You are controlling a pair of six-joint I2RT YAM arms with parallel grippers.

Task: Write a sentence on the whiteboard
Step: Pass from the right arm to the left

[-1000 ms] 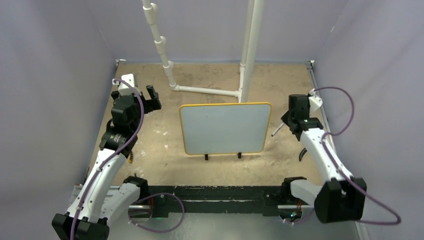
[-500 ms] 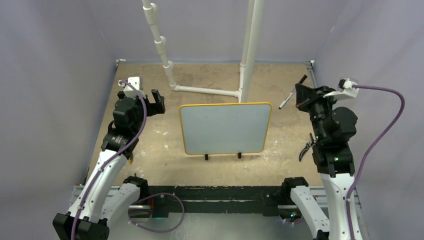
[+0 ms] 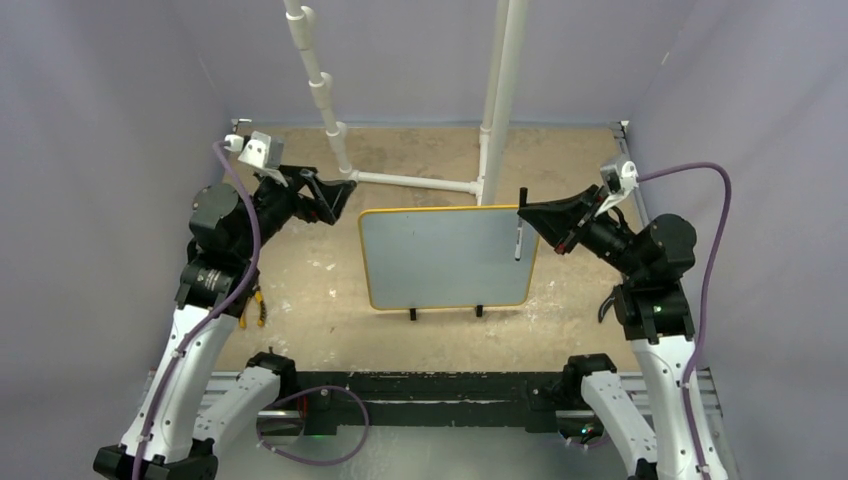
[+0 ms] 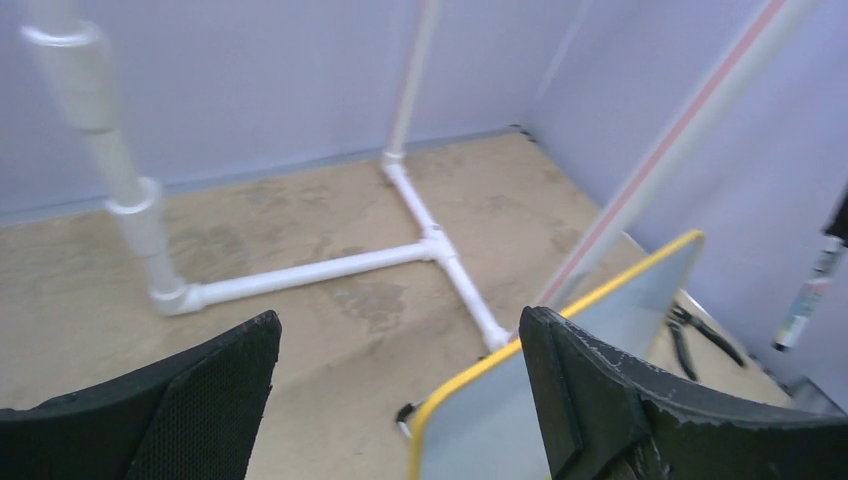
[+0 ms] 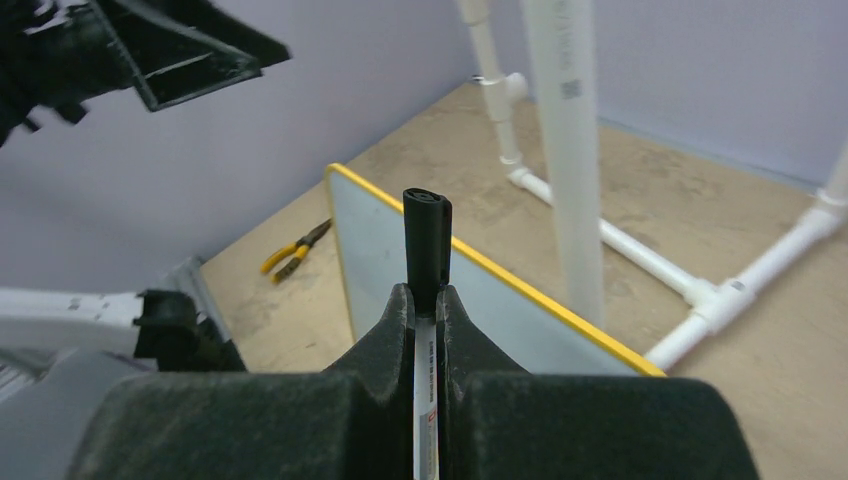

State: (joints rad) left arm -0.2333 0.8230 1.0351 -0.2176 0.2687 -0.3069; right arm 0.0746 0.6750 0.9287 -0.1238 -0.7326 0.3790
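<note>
The whiteboard (image 3: 450, 260) is standing upright on its 2 feet (image 3: 412, 314) on the table (image 3: 300, 275), unmoved. The right gripper (image 3: 530, 213), off to the right a moment ago, is now reaching over the board's upper right corner, clamping a marker (image 3: 518, 238) tight. The left gripper (image 3: 336, 196) is swinging towards the upper left corner, jaws wide, holding nothing

Your table (image 3: 300, 290) is a tan, stained top. The whiteboard (image 3: 450, 258) stands on it on two black feet, between the left fingers (image 3: 325, 200) and right fingers (image 3: 550, 218) and lower than both. A white pipe frame (image 3: 415, 183) rests on the top just past the left fingertips. Yellow-handled pliers (image 3: 255, 305) lie behind the left fingers, and black pliers (image 3: 606, 303) lie behind the right ones.
</note>
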